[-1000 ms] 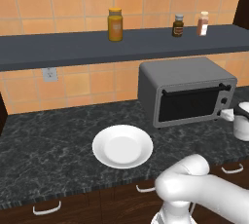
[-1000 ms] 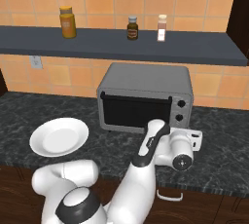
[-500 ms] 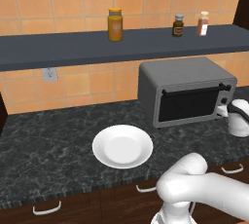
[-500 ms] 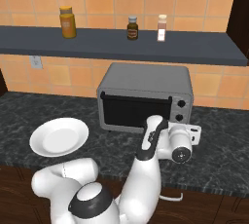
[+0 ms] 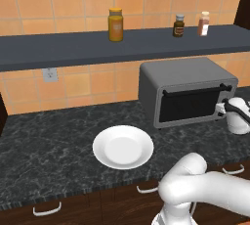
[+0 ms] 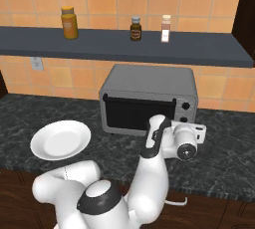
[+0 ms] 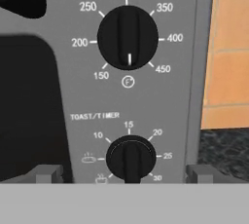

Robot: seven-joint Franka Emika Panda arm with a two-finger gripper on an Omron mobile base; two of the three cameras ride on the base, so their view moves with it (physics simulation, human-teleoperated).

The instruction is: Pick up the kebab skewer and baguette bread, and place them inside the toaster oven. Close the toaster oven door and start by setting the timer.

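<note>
Before the toaster oven control strip, the gripper is held spread wide around the timer knob, apparently ready to be closed and turned; contact cannot be judged.

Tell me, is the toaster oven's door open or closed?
Closed. The toaster oven door stands upright, flush with the front of the toaster oven, with its bar handle at the top.

I am reaching my arm forward and up, elbow bent low, hand level. My gripper is standing fully spread, one finger far to each side, nothing gripped between them.
</note>
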